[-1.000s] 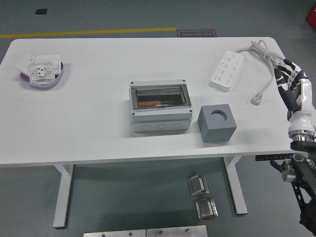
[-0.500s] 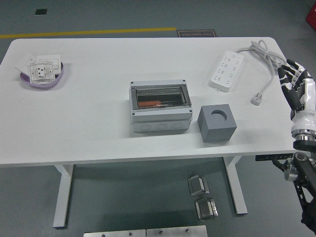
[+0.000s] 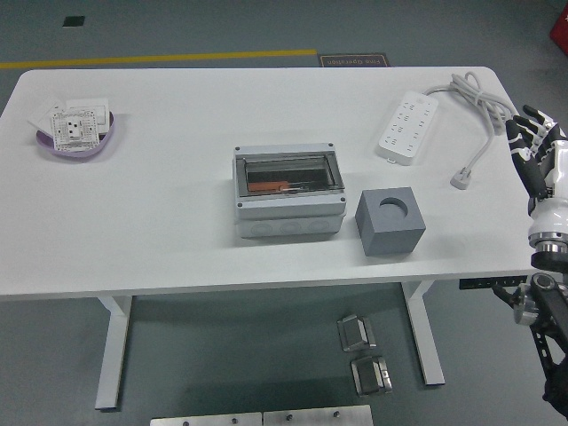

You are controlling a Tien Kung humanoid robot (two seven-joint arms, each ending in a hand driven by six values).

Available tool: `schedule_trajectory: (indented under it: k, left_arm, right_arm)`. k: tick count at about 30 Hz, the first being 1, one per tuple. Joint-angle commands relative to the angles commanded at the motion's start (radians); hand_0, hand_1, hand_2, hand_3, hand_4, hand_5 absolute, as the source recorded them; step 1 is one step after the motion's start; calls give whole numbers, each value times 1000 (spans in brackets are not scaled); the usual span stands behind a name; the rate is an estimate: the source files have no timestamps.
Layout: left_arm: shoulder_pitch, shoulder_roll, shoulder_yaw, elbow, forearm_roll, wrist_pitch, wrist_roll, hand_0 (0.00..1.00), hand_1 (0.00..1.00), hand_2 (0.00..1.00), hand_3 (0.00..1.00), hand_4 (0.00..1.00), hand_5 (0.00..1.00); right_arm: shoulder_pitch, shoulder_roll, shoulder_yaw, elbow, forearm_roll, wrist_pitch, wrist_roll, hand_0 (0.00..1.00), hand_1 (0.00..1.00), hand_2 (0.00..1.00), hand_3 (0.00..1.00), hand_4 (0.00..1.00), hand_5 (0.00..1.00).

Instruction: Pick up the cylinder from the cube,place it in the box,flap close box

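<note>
A grey cube (image 3: 390, 221) with a round hole in its top stands on the white table (image 3: 177, 222), right of centre. No cylinder shows in the hole. A grey box (image 3: 287, 192) with a dark see-through flap lying shut stands left of the cube; something orange-red shows through the flap. My right hand (image 3: 536, 146) is at the table's right edge, fingers spread and empty, well right of the cube. My left arm is out of view.
A white power strip (image 3: 407, 126) with its cable and plug (image 3: 462, 178) lies at the back right. A purple bowl (image 3: 78, 131) holding white socket parts sits at the far left. Metal parts lie on the floor below the table.
My right hand has drifted right and slightly back, away from the table toward the picture's edge. Nothing on the table has moved.
</note>
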Motion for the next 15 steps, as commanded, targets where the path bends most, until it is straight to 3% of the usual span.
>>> schedule_trajectory:
  k: [15]
  left_arm:
    - [3, -12, -7, 0, 0, 0, 1, 624, 571, 541, 580, 409, 77]
  right_arm:
    - [-10, 6, 24, 2, 3, -6, 4, 807, 739, 740, 763, 951, 627]
